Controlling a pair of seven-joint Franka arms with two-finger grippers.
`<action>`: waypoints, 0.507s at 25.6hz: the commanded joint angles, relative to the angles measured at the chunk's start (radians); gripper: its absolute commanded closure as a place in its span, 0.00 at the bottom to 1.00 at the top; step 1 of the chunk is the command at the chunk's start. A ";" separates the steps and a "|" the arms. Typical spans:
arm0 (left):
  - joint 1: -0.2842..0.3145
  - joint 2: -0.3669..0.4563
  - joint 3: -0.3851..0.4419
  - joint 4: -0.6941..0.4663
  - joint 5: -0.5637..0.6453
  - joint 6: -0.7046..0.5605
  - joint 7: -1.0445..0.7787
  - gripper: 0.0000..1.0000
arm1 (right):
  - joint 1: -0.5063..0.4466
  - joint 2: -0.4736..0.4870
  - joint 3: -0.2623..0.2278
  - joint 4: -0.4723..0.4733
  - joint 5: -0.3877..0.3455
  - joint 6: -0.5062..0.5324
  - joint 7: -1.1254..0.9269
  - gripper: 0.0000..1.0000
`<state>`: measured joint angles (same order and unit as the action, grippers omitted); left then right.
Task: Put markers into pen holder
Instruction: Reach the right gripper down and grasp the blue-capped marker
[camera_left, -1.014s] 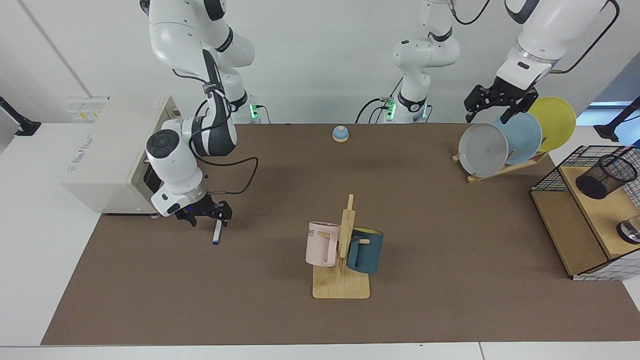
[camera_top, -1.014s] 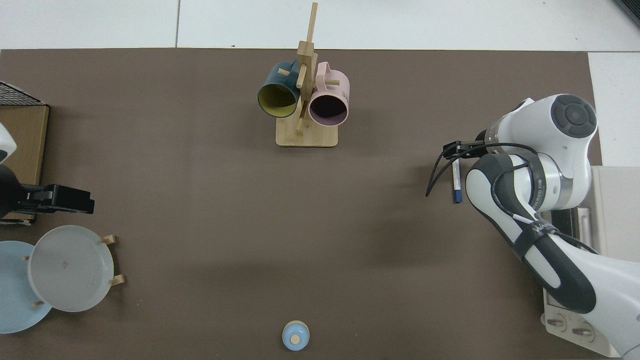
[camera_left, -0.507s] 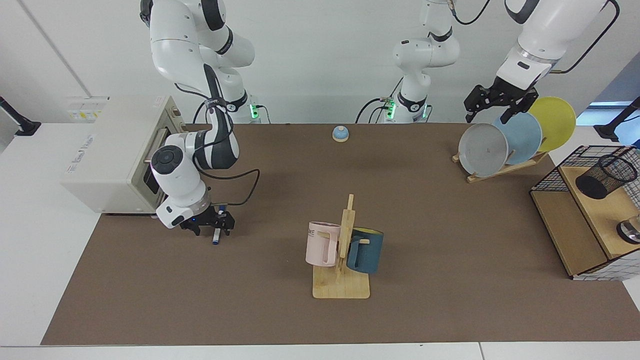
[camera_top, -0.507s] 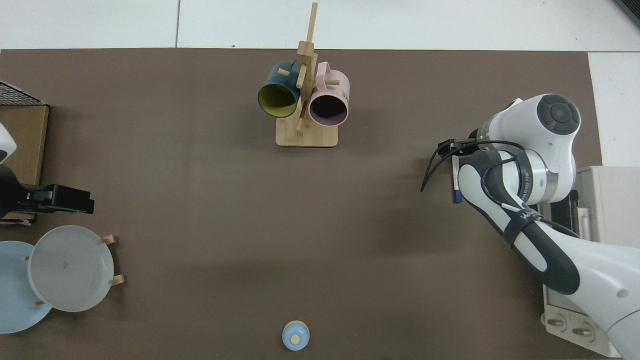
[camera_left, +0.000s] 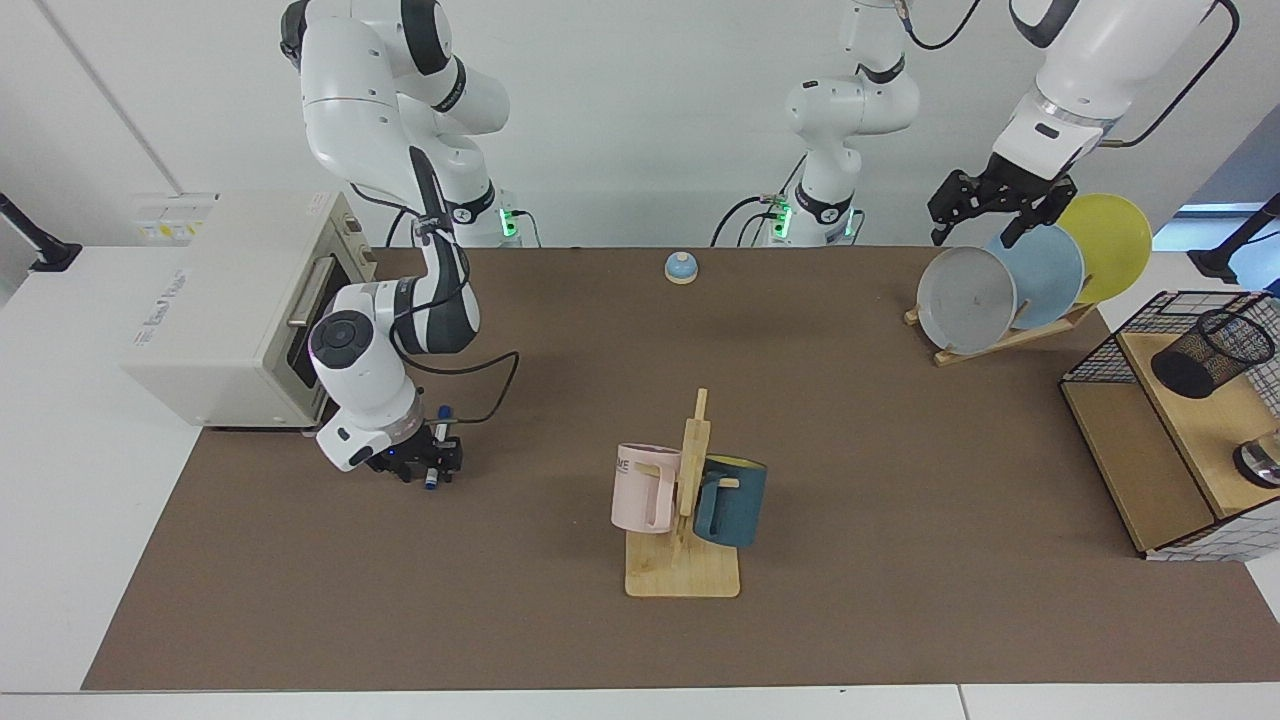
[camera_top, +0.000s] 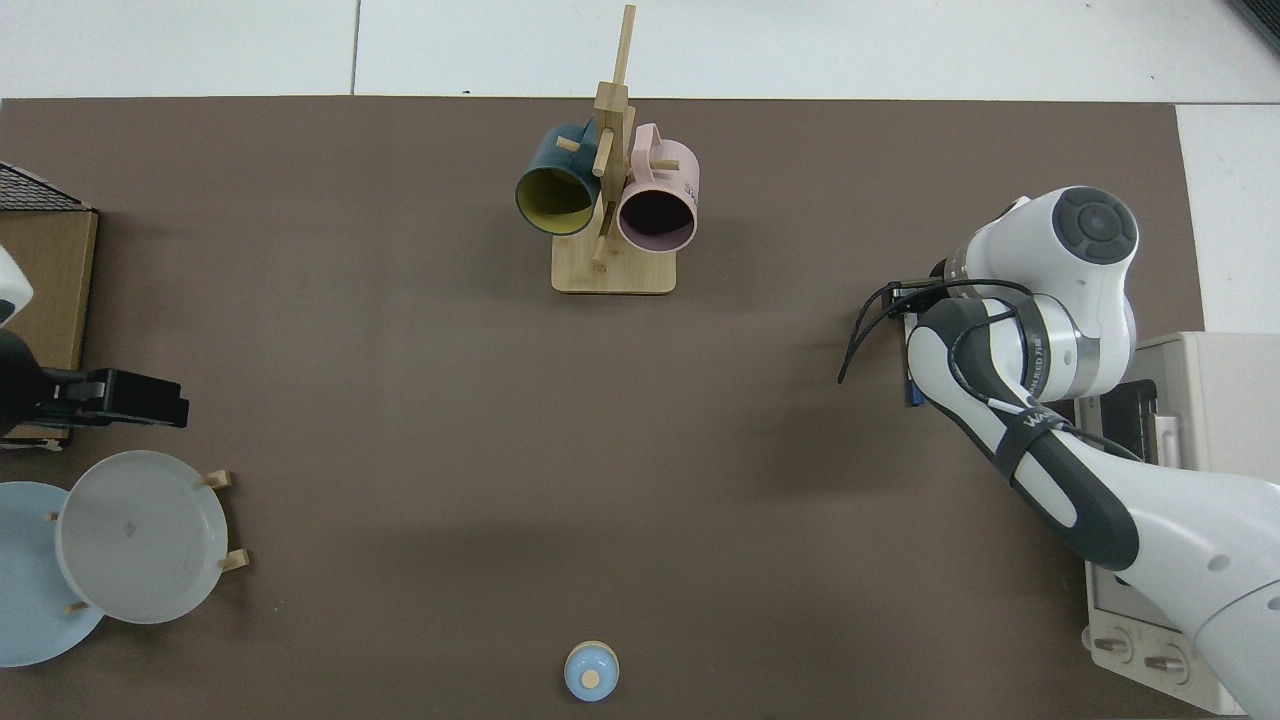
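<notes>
1. The right gripper (camera_left: 425, 467) was down at the mat, at about 9 o'clock from the mug rack (camera_left: 683, 540) in the facing view, just in front of the toaster oven (camera_left: 235, 305).
2. Its fingers straddled the marker (camera_left: 436, 448), one on each side of the white barrel; whether they pressed on it or stood just off it could not be told.
3. The marker lay on the brown mat (camera_left: 560, 640), its ends poking out of the gripper toward 12 and 6 o'clock in the facing view.
4. In the top view the right arm's wrist covered nearly all of the marker (camera_top: 912, 390); only a dark blue sliver showed at the wrist's 9 o'clock edge.
5. The left gripper (camera_left: 985, 215) hung high over the plate rack (camera_left: 1005, 335), at about 12 o'clock from the grey plate (camera_left: 965, 298), with its fingers spread and nothing between them; that arm waited.
6. The pen holder (camera_left: 1210, 352) lay tilted on the wooden shelf of the wire basket (camera_left: 1100, 352), at 3 o'clock from the mug rack and well apart from the marker.
</notes>
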<state>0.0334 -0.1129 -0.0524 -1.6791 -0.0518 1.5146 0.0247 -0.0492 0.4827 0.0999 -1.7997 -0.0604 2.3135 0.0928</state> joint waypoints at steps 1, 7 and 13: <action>0.002 -0.013 0.000 -0.008 0.004 0.012 0.001 0.00 | -0.005 0.013 0.009 0.022 -0.009 -0.003 0.050 0.99; 0.002 -0.013 0.000 -0.008 0.004 0.012 0.001 0.00 | -0.001 0.002 0.011 0.028 -0.007 -0.014 0.085 1.00; 0.000 -0.013 -0.001 -0.008 0.004 0.012 0.000 0.00 | -0.003 -0.025 0.053 0.042 0.013 -0.074 0.207 1.00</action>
<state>0.0334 -0.1129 -0.0525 -1.6791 -0.0518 1.5147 0.0247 -0.0472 0.4818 0.1127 -1.7783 -0.0564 2.3007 0.1721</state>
